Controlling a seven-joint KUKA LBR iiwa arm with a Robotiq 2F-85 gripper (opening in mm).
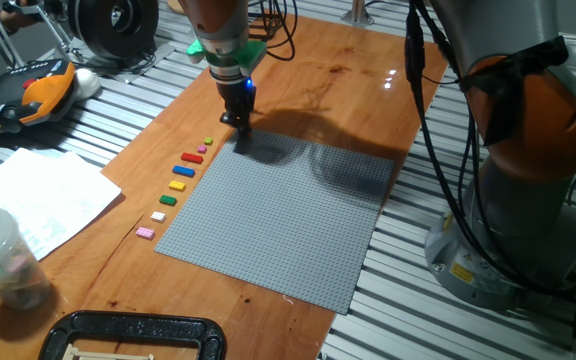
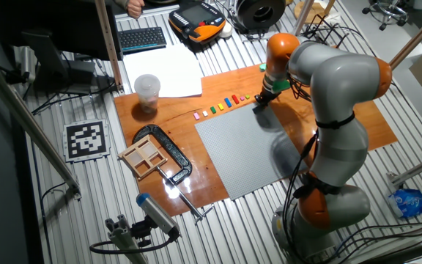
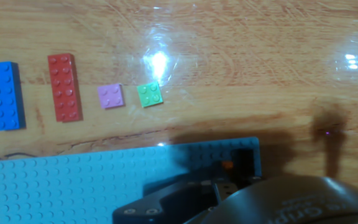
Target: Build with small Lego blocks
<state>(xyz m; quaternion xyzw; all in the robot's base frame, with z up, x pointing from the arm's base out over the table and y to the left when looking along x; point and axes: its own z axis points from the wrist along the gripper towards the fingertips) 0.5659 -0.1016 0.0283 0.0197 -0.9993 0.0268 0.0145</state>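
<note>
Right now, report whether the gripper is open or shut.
Cannot tell: the gripper points down at the baseplate corner, fingertips too dark to separate.

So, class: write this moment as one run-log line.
gripper: low at baseplate far corner | grip: cannot tell | bricks: row on wood beside baseplate | baseplate: no bricks seen

A robotics lab: slatted aluminium bench (image 2: pixel 86 213), fiducial marker (image 2: pixel 86 139), teach pendant (image 2: pixel 200 20), keyboard (image 2: pixel 141 38).
</note>
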